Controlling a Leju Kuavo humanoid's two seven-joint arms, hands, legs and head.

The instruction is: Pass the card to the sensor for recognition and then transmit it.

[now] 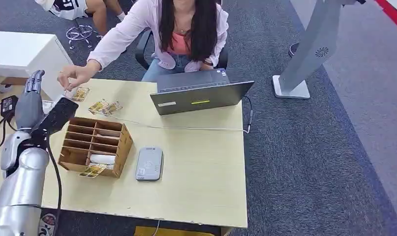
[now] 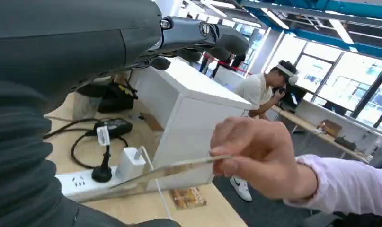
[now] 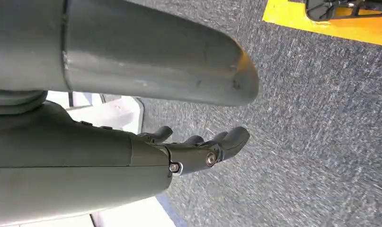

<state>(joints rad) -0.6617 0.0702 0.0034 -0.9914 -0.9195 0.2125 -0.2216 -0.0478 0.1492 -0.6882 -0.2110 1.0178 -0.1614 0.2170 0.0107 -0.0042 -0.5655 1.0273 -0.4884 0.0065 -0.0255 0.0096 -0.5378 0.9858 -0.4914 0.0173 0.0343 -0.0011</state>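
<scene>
While a seated person in a pale pink shirt [image 1: 137, 24] reaches across the far edge of the light wooden table [image 1: 201, 182], the robot's left hand [image 1: 31, 98] is seen raised at the table's left side in the head view, its fingers held straight and close together with nothing in them. The person's hand [image 1: 74, 74] is pinching a card [image 1: 79, 93] near the far left corner. Two more cards [image 1: 105, 106] lie just beside it, toward the open grey laptop [image 1: 198, 96]. A wooden compartment box [image 1: 95, 145] stands near the left hand, with another card [image 1: 93, 170] at its near edge. The grey card sensor [image 1: 149, 163] lies flat just right of the box, apart from every card.

From the left wrist view, the left hand's dark fingers [image 2: 198, 35] are seen stretched out over the table, gripping nothing. A card [image 2: 179, 166] is pinched edge-on in the person's hand [image 2: 260, 156], close in front of the camera and apart from the robot's fingers. A further card [image 2: 188, 197] lies flat on the table beneath it, beside a white power strip [image 2: 92, 179].

From the right wrist view, the right hand [image 3: 198, 146] is shown hanging above grey carpet [image 3: 321, 118], its fingers loosely curled and holding nothing.
</scene>
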